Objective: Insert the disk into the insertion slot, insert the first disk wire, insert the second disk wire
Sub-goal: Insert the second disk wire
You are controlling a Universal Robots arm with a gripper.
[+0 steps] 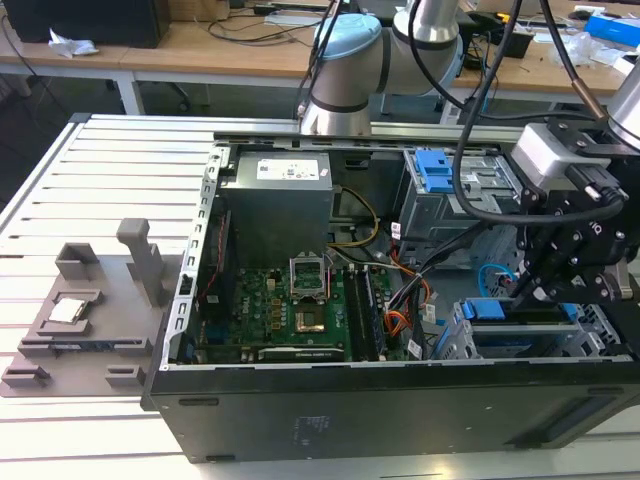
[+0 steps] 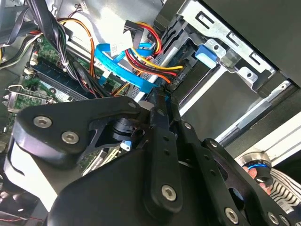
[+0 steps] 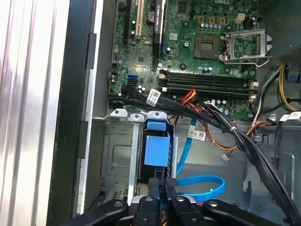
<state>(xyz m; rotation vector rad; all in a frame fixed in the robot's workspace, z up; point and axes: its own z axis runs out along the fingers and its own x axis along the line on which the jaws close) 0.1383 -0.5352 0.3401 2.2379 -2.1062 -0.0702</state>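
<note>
Gripper (image 2: 162,101) looks like matt black metal with shiny little screw heads. The insertion slot (image 3: 117,160) is dull grey sheet metal, and the blue carrier of the disk (image 3: 156,148) is smooth plastic. Data cable (image 3: 202,186) is glossy blue; the motherboard (image 3: 188,42) is satin green. Ribbed table (image 1: 110,170) looks like brushed aluminium.

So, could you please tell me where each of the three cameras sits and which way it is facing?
Exterior view: off the arm, looking down into the open computer case; shows the arm and gripper over the drive cage.
First wrist view: on the wrist, looking along the fingers at the motherboard and blue carrier.
Second wrist view: on the wrist, looking past the gripper body at the blue cable and cage.
Both wrist views share the blue cable.
</note>
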